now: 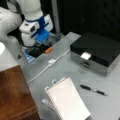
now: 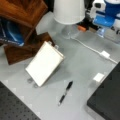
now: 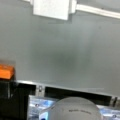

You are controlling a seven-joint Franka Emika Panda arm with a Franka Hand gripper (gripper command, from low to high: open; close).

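My arm point(image 1: 30, 22) sits at a front view's top left, its gripper point(image 1: 41, 41) well above a dark block with an orange tab point(image 1: 48, 50) at the tabletop's point(image 1: 75, 72) far edge. I cannot tell whether the fingers are open or closed; they are hidden in every view.

A front view alone shows the black box point(image 1: 96, 50) with its metal front and white tag point(image 1: 85, 55), full at right. Only a corner of it point(image 2: 107, 100) enters a front view's bottom right, where a white lamp point(image 2: 68, 11) and stacked wooden pieces point(image 2: 25, 47) appear instead.

Both front views show the spiral notepad point(image 1: 67, 100) lying flat, the pen point(image 1: 93, 90) beside it on bare tabletop, and a white cable with an inline plug point(image 1: 51, 61) running between the gripper and the box.

The wrist view catches the plug point(image 3: 51, 8) and cable at top, grey tabletop point(image 3: 65, 50) below, and the orange tab point(image 3: 6, 71) at left.

Nearest the gripper is the tab, below it; notepad and pen lie well apart.
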